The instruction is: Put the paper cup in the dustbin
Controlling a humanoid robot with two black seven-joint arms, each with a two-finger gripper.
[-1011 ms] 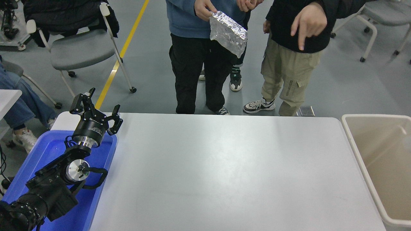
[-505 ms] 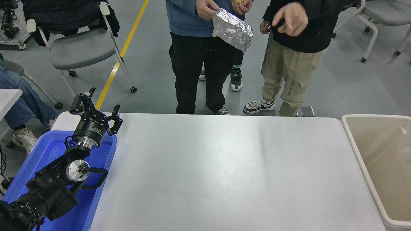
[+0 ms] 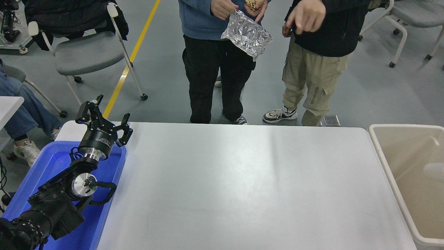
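The beige dustbin (image 3: 378, 139) stands off the table's right end, with its open top partly in view. A pale, blurred whitish shape (image 3: 435, 171) lies inside it near the right edge. It may be the paper cup, but it is too blurred to tell. My left gripper (image 3: 104, 118) is open and empty, parked over the far end of the blue tray at the lower left. My right arm is out of view.
The blue tray (image 3: 45, 163) sits at the table's left end under my left arm. Two people stand at the far side, and one holds a crinkled silver foil bag (image 3: 247, 34). A grey chair (image 3: 86, 52) stands at the far left. The white table (image 3: 249, 187) spans the middle.
The pale shape in the dustbin has come to show lower along its right edge. The people shifted the foil bag and lifted a pointing hand. My left arm has not moved.
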